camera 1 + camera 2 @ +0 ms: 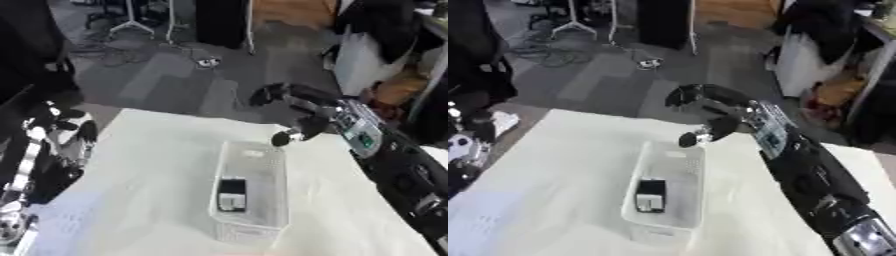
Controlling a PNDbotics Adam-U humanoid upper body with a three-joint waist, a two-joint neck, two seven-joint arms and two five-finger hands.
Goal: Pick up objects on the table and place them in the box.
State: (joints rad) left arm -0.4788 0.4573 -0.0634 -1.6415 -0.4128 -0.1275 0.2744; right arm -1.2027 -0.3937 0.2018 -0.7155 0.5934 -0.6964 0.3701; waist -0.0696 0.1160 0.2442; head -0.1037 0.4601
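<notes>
A white, see-through plastic box (pixel 262 220) stands lengthwise in the middle of the white table (pixel 149 165). Inside it lies a small black object with a pale label (pixel 232 194). My right hand (pixel 302 107) hangs above the far end of the box, its fingers spread and straight-ish with the thumb pointing down toward the box's far rim; nothing shows in it. My left hand (pixel 66 132) hangs in the air by the table's left edge, fingers up and relaxed, holding nothing.
Beyond the table's far edge is grey floor with cables and stands (pixel 131 22). A white bag or bin (pixel 363 62) and dark clothing sit at the far right.
</notes>
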